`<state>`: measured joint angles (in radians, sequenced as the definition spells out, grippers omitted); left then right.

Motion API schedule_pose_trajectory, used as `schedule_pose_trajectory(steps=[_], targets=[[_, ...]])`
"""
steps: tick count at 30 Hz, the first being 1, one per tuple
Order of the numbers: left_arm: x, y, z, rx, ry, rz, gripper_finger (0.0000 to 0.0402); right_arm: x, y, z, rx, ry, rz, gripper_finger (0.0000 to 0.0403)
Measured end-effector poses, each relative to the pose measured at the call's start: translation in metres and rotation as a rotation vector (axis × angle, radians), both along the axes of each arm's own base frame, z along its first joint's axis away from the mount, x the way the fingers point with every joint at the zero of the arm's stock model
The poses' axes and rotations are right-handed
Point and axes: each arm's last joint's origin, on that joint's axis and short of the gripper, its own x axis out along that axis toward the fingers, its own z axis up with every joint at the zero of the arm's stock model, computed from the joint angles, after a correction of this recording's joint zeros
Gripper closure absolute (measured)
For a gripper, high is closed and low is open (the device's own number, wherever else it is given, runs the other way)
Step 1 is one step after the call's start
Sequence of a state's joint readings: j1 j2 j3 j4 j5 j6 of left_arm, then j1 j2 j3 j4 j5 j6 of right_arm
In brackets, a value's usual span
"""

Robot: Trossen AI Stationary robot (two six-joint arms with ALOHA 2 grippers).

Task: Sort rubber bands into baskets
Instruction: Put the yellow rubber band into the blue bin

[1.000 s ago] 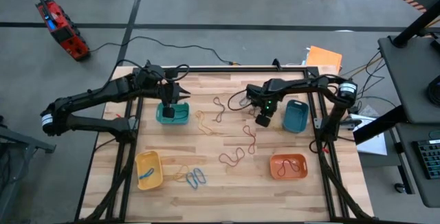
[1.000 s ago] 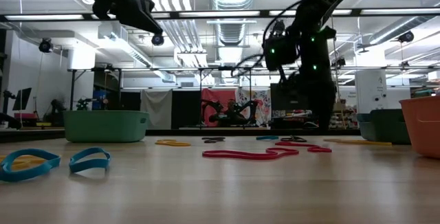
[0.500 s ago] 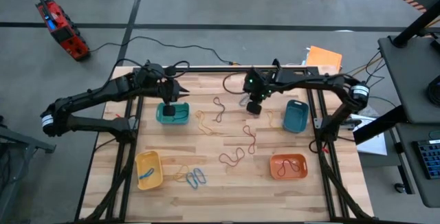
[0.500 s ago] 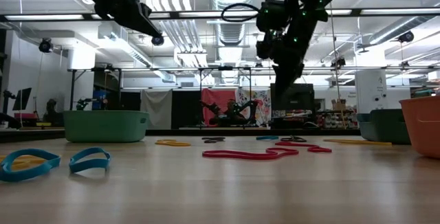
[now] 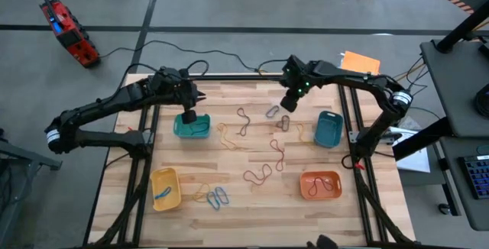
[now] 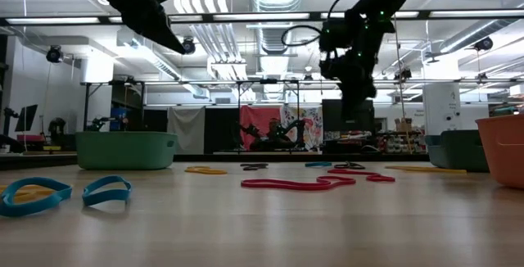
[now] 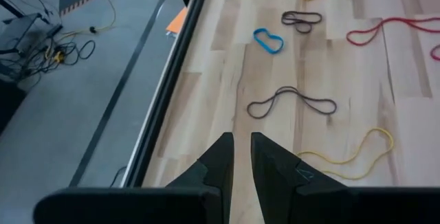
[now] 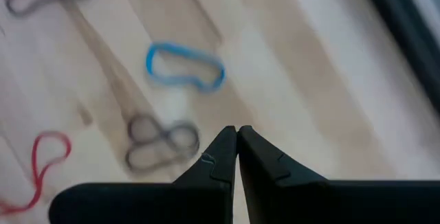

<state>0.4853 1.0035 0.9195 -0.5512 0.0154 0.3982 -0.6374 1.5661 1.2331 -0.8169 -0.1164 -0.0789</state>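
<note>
We see the left gripper (image 5: 189, 116) hanging over the teal-green basket (image 5: 192, 127) at the far left of the tabletop (image 5: 252, 211); its jaws sit nearly together with a thin gap, and nothing shows between them in the left wrist view. The right gripper (image 5: 288, 101) is up at the far middle, raised above the wood, jaws pressed together and holding nothing. Just beside it lie a blue rubber band (image 5: 273, 111) and a dark grey rubber band (image 5: 283, 123), both flat on the tabletop; in the right wrist view they show as the blue loop (image 8: 184, 66) and the grey loop (image 8: 161, 141) past the closed tips. Mid-table we have a brown band (image 5: 244, 121), a yellow band (image 5: 228, 137), and red-brown bands (image 5: 258, 174) strung toward the near side. Two blue loops (image 5: 218, 197) lie near the yellow basket (image 5: 166, 189) at near left, which holds a blue band. The blue basket (image 5: 329, 129) sits at right, the orange basket (image 5: 319, 185) at near right with a band inside. A flat orange sheet (image 5: 360, 63) lies off the far right corner.
</note>
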Motion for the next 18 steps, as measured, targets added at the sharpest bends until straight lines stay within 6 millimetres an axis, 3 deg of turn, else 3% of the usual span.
schedule_pose_trajectory(steps=[7, 12, 18], targets=[[0.003, 0.008, 0.002, 0.046, -0.026, 0.001, 0.0366, -0.009, 0.005, -0.004, 0.101, 0.074, -0.083, 0.0394], [0.002, 0.017, 0.004, 0.104, -0.045, -0.066, 0.0366, -0.018, 0.015, -0.008, 0.258, 0.178, -0.262, 0.0391], [0.0, 0.022, 0.005, 0.157, -0.028, -0.087, 0.0366, -0.017, 0.035, -0.012, 0.316, 0.279, -0.299, 0.0343]])
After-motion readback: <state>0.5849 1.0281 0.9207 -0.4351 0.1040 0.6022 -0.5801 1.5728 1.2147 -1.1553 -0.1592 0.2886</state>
